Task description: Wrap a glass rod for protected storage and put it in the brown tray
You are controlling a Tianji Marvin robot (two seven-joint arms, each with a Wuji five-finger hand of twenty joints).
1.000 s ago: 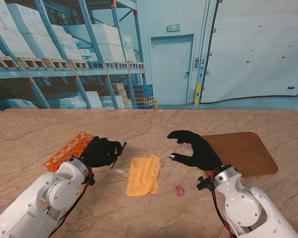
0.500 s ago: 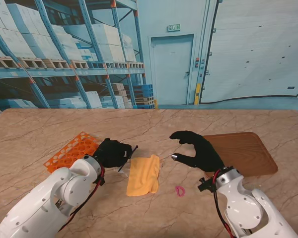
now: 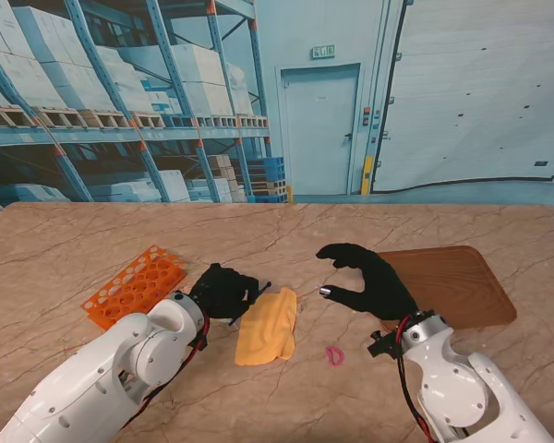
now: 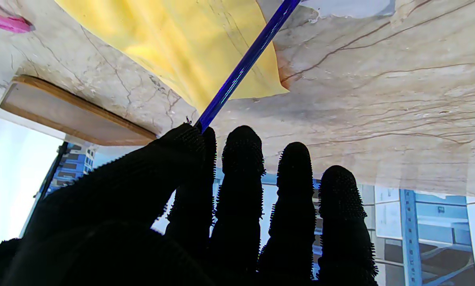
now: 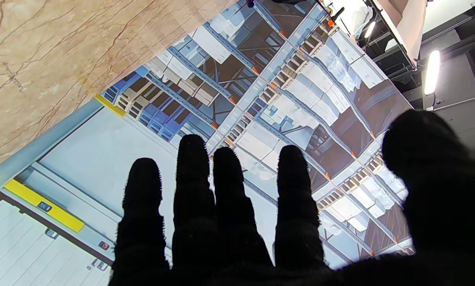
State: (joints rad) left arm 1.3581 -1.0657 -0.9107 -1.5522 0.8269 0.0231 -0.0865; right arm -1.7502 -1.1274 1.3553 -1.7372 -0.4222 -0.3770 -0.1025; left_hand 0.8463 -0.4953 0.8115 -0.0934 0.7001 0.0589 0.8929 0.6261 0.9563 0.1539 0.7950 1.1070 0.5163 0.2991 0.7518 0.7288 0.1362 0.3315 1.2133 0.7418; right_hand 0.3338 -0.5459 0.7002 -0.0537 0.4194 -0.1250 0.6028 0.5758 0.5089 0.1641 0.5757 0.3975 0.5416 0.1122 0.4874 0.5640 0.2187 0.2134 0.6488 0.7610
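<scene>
Nubbed black left hand (image 4: 205,206) pinches slender blue rod (image 4: 243,65).

On the table (image 3: 92,240) there was one yellow cloth (image 3: 267,326), with one blue rod (image 4: 243,65) at its edge. Near the cloth lay one orange rack (image 3: 134,284), one pink band (image 3: 334,355) and one brown tray (image 3: 462,284).

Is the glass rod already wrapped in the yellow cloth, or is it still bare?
Bare. The left hand pinches the blue rod between thumb and finger, its length crossing over the cloth, which lies flat on the table.
</scene>
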